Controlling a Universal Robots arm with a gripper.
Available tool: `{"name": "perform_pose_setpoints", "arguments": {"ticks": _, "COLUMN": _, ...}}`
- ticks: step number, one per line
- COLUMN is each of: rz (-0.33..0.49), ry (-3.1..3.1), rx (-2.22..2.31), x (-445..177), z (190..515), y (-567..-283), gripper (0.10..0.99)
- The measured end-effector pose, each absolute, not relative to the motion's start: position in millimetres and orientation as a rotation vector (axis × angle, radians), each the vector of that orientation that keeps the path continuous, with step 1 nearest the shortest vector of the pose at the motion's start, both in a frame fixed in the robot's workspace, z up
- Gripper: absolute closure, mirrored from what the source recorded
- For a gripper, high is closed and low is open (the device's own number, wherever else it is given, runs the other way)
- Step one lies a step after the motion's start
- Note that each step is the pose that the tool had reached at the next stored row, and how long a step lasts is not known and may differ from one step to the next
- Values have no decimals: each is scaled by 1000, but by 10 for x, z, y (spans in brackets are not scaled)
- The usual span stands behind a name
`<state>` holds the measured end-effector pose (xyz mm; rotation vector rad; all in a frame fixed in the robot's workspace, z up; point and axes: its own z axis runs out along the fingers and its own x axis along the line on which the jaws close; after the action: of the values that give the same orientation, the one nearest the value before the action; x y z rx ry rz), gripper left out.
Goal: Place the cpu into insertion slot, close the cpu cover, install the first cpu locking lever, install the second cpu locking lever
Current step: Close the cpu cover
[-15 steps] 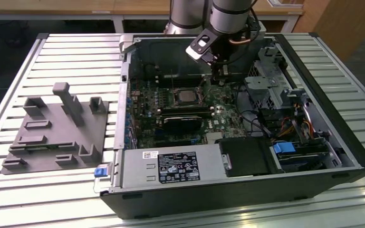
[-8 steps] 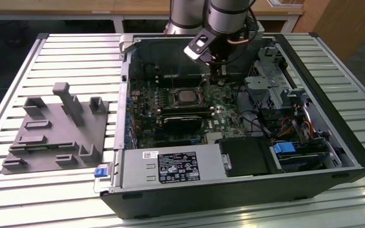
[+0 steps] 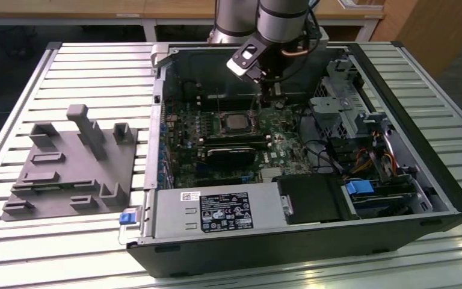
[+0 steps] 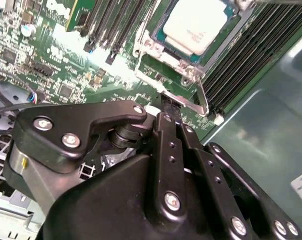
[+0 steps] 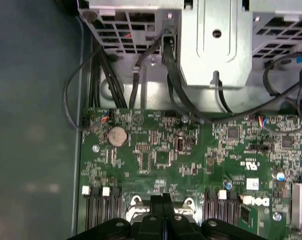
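Observation:
The cpu (image 4: pixel 194 24) lies flat in the insertion slot (image 3: pixel 218 120) on the green motherboard, its silvery top showing. The silver cpu cover (image 4: pixel 155 47) lies down around the chip as a frame. A thin silver locking lever (image 4: pixel 191 103) runs along the socket's edge. My gripper (image 4: pixel 170 102) is shut, and its black fingertips sit against that lever's bent end. In the exterior view my gripper (image 3: pixel 273 99) hangs just to the exterior view's right of the cpu (image 3: pixel 235 121). In the first wrist view the closed fingers (image 5: pixel 155 201) stand over the socket rim.
An open black computer case (image 3: pixel 295 241) lies on a slatted table. A drive cage (image 3: pixel 339 105) and loose cables (image 3: pixel 367 162) fill the exterior view's right. A black module (image 3: pixel 231 158) sits in front of the socket. A grey fixture (image 3: pixel 70 165) stands on the left.

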<state>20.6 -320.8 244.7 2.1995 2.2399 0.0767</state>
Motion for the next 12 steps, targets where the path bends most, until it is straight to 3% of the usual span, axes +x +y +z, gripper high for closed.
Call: {"name": "perform_pose_setpoints", "arguments": {"ticks": 12, "rz": 77, "ry": 2240, "rx": 2199, "x": -7, "z": 2433, "y": -3208, "gripper": 980}}
